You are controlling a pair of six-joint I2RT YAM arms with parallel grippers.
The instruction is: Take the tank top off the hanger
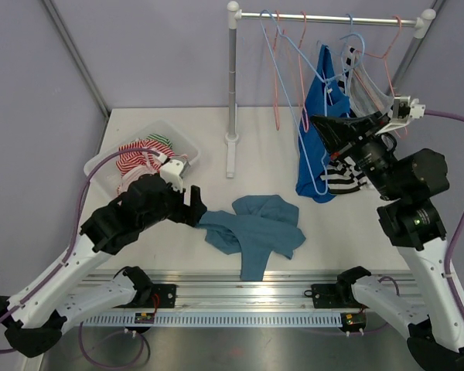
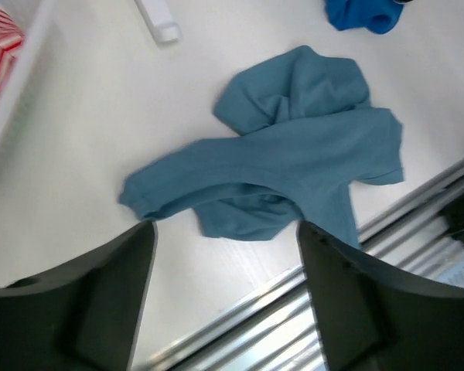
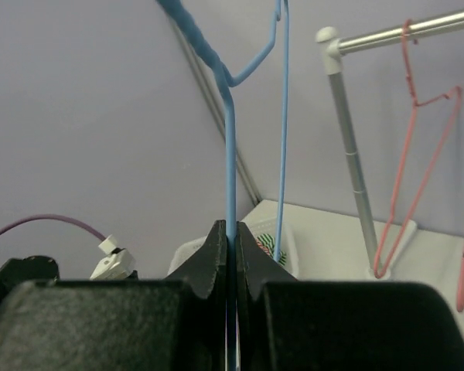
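A bright blue tank top (image 1: 315, 143) hangs on a light blue wire hanger (image 1: 320, 188) under the rack's rail. Its lower edge shows in the left wrist view (image 2: 363, 14). My right gripper (image 1: 319, 124) is shut on the hanger's wire (image 3: 230, 154), pinched between the jaws (image 3: 231, 232). My left gripper (image 1: 195, 207) is open and empty, well above the table at the left edge of a crumpled teal garment (image 1: 255, 232). That garment lies just beyond the open fingers (image 2: 226, 226).
A clothes rack (image 1: 232, 85) stands at the back with pink hangers (image 1: 277, 77) and more hangers at the right. A black-and-white striped garment (image 1: 344, 179) hangs beside the tank top. A clear bin (image 1: 187, 147) with red-striped cloth sits at left. A metal rail (image 1: 247, 286) runs along the near edge.
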